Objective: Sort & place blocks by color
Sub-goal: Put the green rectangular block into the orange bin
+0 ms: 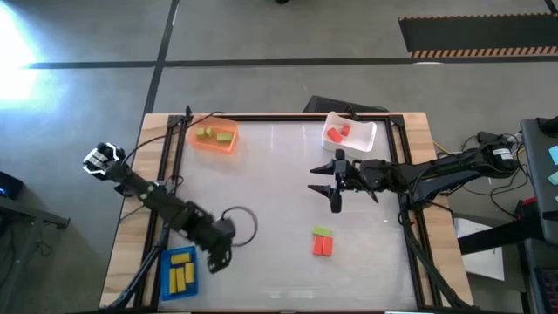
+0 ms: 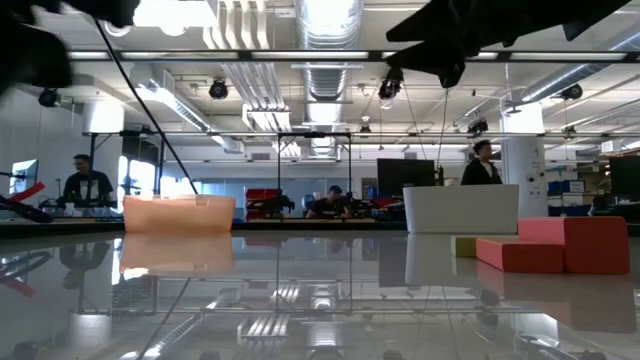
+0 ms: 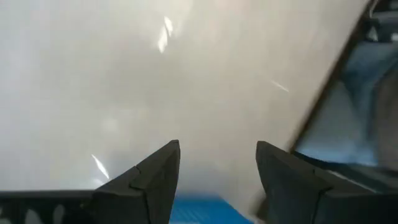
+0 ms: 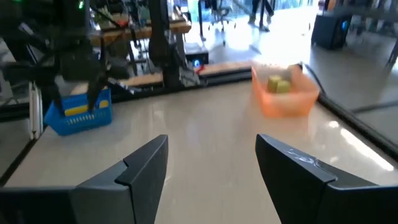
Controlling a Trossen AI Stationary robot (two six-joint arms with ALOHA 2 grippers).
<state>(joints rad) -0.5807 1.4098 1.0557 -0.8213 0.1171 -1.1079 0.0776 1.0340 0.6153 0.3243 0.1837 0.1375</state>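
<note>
Two red blocks (image 1: pixel 323 248) and a light green block (image 1: pixel 323 232) lie together on the table at near right; the low view shows the red blocks (image 2: pixel 560 245) too. More green blocks (image 1: pixel 207 133) sit in the orange tray (image 1: pixel 228 144), red blocks (image 1: pixel 336 133) in the white tray (image 1: pixel 366 138), and yellow blocks (image 1: pixel 181 270) in the blue tray (image 1: pixel 167 283). My left gripper (image 1: pixel 217 260) hangs open and empty just right of the blue tray, pointing steeply down. My right gripper (image 1: pixel 321 180) is open and empty above mid-table, pointing level toward the left.
A black cable loops above the table (image 1: pixel 242 222) from my left arm. A dark frame rail (image 1: pixel 410 218) runs along the table's right side and another along the left (image 1: pixel 161 218). People sit and stand in the room beyond the far edge (image 2: pixel 485 160).
</note>
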